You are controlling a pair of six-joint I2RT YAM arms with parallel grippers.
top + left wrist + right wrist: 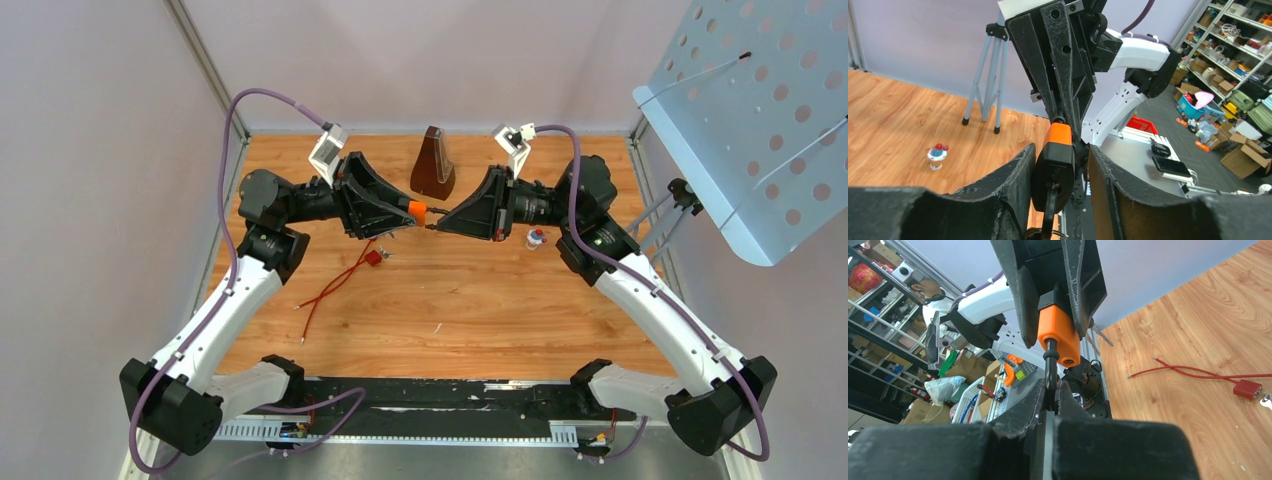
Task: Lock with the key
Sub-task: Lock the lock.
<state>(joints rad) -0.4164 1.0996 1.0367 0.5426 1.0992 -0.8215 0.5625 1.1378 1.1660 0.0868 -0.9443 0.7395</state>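
Observation:
A padlock with a black body and an orange end hangs in the air over the middle of the table. My left gripper is part open around it. In the left wrist view the padlock sits between my fingers, and a black key on a ring is stuck in its keyhole. My right gripper faces the left one. In the right wrist view it is shut on the thin black shackle, which enters the orange end.
A red padlock with a red cable lies on the wood below the left gripper and shows in the right wrist view. A brown metronome stands at the back. A small bottle stands under the right arm. A perforated panel on a tripod is at the right.

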